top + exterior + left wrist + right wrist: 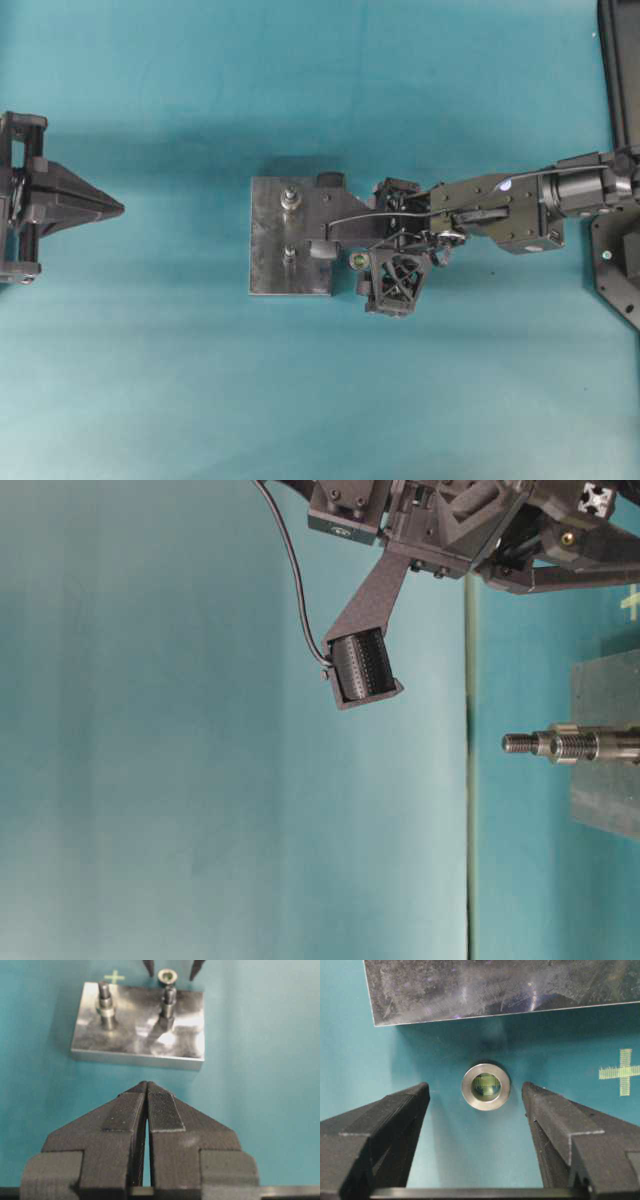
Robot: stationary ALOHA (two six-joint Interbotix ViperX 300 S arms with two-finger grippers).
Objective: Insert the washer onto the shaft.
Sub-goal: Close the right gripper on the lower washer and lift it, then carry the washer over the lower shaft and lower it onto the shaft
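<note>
Lighting is bright and even. Glare streaks the metal plate (140, 1030). Soft shadows lie on the teal table (150, 380). Near fingers (165, 1110) appear slightly blurred.

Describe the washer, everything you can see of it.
The washer is a small, thick ring that looks like brushed silver metal, with a round central hole through which the teal mat shows. It lies flat on the mat, just off the edge of the metal plate and apart from it. The right gripper has its open jaws on either side of the ring without touching it. In the overhead view the washer sits beside the plate's edge, not on either shaft.
</note>
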